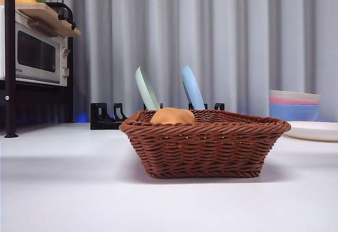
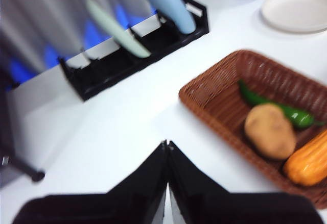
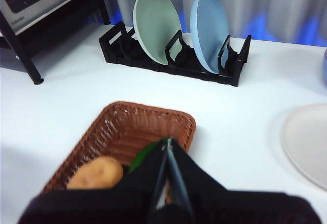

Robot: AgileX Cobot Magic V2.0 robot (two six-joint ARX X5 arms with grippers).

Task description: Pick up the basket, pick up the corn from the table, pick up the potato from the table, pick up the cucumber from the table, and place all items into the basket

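Note:
The brown wicker basket (image 1: 206, 145) stands on the white table. In it lie the tan potato (image 2: 269, 131), the dark green cucumber (image 2: 286, 113) and the orange-yellow corn (image 2: 310, 158). From the front only the potato's top (image 1: 172, 116) shows over the rim. My left gripper (image 2: 167, 147) is shut and empty, hovering over bare table beside the basket (image 2: 219, 89). My right gripper (image 3: 167, 145) is also shut and empty, above the basket (image 3: 133, 127), with the potato (image 3: 95, 173) and part of the cucumber (image 3: 142, 157) below it. The corn is hidden in that view.
A black plate rack (image 1: 105, 117) behind the basket holds a green plate (image 1: 146, 89) and a blue plate (image 1: 191, 87). Stacked pastel bowls (image 1: 294, 105) and a white plate (image 1: 314, 130) sit at the right. A microwave (image 1: 37, 55) on a dark shelf stands at the left.

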